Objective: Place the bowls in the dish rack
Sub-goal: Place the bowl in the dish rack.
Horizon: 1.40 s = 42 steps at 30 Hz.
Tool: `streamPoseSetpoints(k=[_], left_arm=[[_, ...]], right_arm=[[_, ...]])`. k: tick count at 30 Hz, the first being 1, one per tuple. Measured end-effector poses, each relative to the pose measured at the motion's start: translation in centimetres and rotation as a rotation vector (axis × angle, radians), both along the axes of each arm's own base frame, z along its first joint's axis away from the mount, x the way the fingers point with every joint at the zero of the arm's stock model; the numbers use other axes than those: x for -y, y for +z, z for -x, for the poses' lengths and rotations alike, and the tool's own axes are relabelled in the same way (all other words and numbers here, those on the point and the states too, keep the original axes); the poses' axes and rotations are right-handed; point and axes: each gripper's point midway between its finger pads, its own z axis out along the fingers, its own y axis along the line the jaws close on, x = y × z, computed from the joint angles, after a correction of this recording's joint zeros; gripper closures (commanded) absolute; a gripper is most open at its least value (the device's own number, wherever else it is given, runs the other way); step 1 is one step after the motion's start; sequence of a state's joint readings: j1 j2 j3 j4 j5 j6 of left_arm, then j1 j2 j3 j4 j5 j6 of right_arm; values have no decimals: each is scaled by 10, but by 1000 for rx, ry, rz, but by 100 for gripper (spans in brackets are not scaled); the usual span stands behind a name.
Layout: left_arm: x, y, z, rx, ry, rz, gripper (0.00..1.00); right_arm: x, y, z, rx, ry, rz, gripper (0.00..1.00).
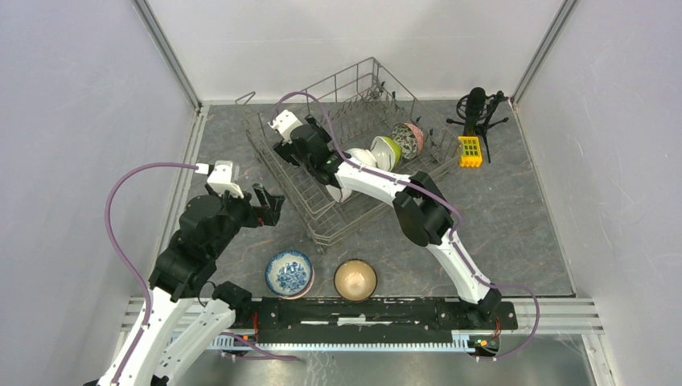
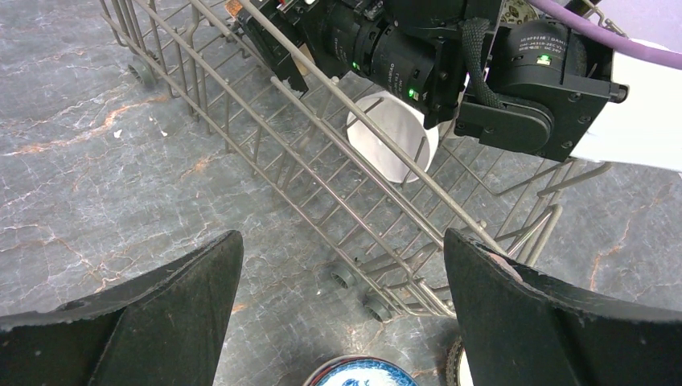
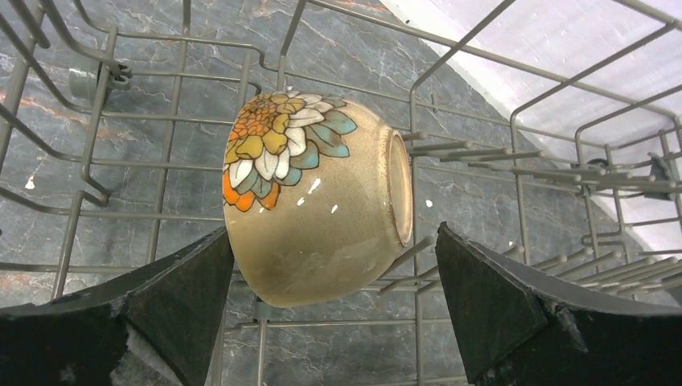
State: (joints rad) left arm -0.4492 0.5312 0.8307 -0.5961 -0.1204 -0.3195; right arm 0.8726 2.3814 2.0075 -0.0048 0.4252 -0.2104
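We see a grey marbled tabletop within white walls. Dish rack upper centre; left gripper spread wide beside it, right gripper wide either side of a flowered bowl inside. Blue-and-white bowl and tan bowl lower centre.

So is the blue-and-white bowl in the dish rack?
No, the blue-and-white bowl sits on the table in front of the dish rack, beside the tan bowl.

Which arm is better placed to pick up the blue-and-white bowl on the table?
Left. The left gripper, open, hangs close to the blue-and-white bowl; the right gripper, also open, is inside the dish rack beside a tan flowered bowl.
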Motion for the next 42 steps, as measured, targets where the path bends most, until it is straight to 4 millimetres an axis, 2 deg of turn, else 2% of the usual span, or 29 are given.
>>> streamPoseSetpoints(k=[7, 13, 16, 19, 25, 27, 30, 35, 42], left_arm=[[0, 0, 0, 0, 0, 0, 0], [0, 0, 0, 0, 0, -1, 0], [0, 0, 0, 0, 0, 0, 0], [0, 0, 0, 0, 0, -1, 0], [0, -1, -1, -3, 0, -2, 0], [0, -2, -1, -7, 0, -4, 0], [1, -4, -1, -12, 0, -6, 0], [1, -6, -3, -18, -4, -22, 0], [1, -9, -4, -24, -7, -37, 0]], right_arm=[[3, -4, 0, -35, -33, -68, 2], [9, -5, 6, -75, 5, -116, 2], [12, 1, 9, -92, 29, -146, 2], [10, 23, 14, -96, 67, -201, 2], [8, 98, 32, -53, 157, -356, 2], [11, 122, 43, -38, 184, -401, 2], [24, 146, 59, -21, 200, -445, 2], [53, 172, 92, -6, 216, -483, 2], [105, 195, 142, 17, 221, -532, 5]])
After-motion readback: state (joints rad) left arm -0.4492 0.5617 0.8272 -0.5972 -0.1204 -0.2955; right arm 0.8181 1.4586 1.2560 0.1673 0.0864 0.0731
